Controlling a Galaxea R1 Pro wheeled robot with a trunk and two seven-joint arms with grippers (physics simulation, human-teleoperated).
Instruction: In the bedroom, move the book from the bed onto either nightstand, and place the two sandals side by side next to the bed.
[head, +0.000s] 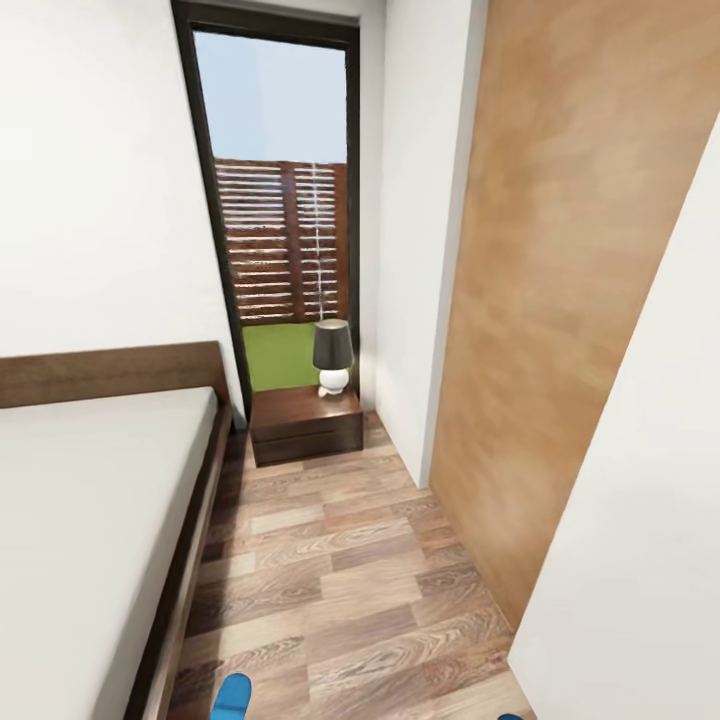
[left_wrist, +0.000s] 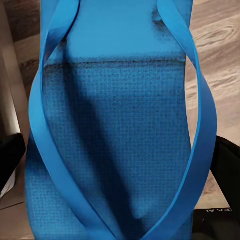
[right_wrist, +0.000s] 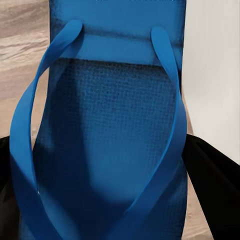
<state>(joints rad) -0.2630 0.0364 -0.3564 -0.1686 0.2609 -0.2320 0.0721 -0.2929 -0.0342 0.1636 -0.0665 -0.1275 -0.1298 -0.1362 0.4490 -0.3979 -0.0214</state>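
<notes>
I stand in the bedroom, in the aisle of wood floor (head: 340, 590) between the bed (head: 90, 520) on my left and a white wall on my right; the bed's long side runs away from me toward the nightstand (head: 305, 425) with a small lamp (head: 333, 355) on it. The mattress part that I see is bare — the book I cannot see from here. One blue sandal (left_wrist: 117, 140) is close before my left wrist camera, the other sandal (right_wrist: 110, 135) close before the right one, each with its long axis along the fingers. Dark parts flank each sole, so I judge each gripper holds its sandal, but I cannot tell for sure. The left arm is nearer to the bed frame — so its sandal should go down first, parallel to the frame.
</notes>
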